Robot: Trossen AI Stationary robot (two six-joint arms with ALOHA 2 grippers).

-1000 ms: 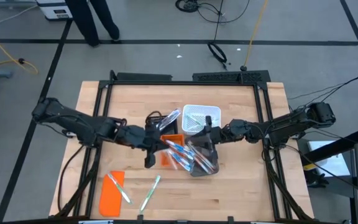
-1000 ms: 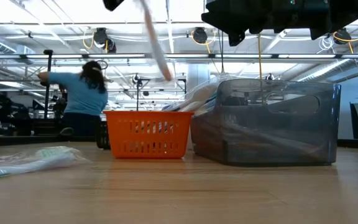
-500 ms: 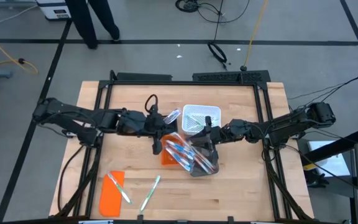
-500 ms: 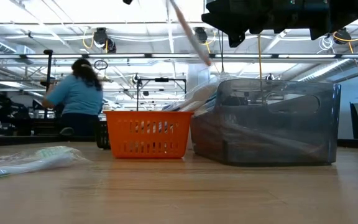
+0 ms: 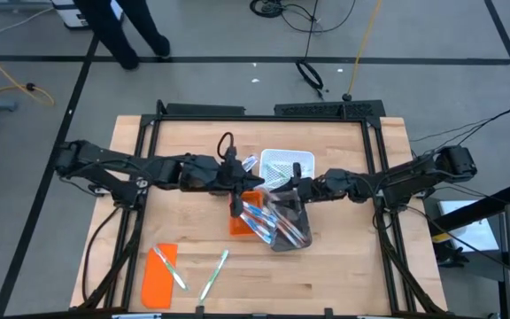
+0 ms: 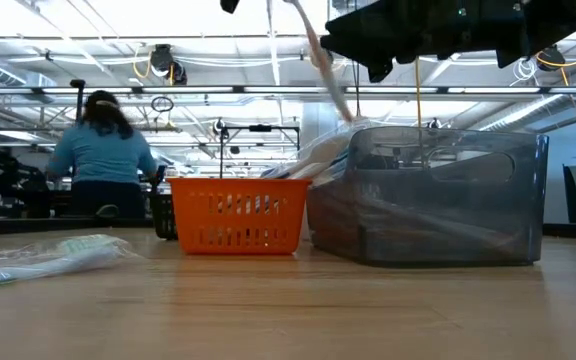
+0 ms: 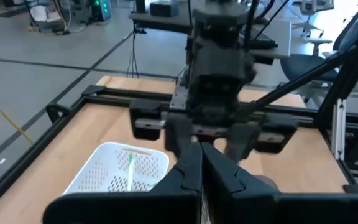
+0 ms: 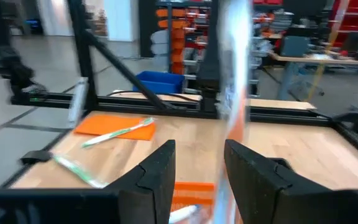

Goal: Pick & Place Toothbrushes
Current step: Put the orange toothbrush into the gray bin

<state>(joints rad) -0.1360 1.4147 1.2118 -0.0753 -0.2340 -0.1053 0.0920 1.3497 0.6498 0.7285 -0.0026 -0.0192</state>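
My left gripper [image 5: 237, 197] hangs between the orange basket [image 5: 240, 220] and the white basket [image 5: 287, 168], shut on one pale toothbrush [image 6: 326, 65]. That toothbrush slants down toward the rim of the grey see-through bin [image 5: 287, 223], which holds several toothbrushes. My right gripper [image 5: 292, 189] is open and hovers over the bin's far edge, touching nothing; the held toothbrush [image 8: 234, 81] shows blurred in front of its fingers. One green toothbrush lies in the white basket [image 7: 126, 171], and a pale and blue one leans at that basket's left side [image 5: 247, 164]. My left gripper pinches the toothbrush between its two shut fingers [image 7: 191, 171], tipped nearly level. The toothbrush is lifted clear and hangs tilted below the fingers, its lower end [image 6: 348, 112] near the grey bin's rim. The fingers hide which part of it they hold.
The flat orange lid [image 5: 159, 275] lies near the table's near left corner with a toothbrush on it, and one more toothbrush [image 5: 212, 275] lies beside it on the wood. A black frame rail runs round the table. A person stands in the room beyond [image 6: 103, 150].
My left gripper has carried the hanging toothbrush up and mostly toward the table's far side, staying shut. The person in the background has walked to the left.
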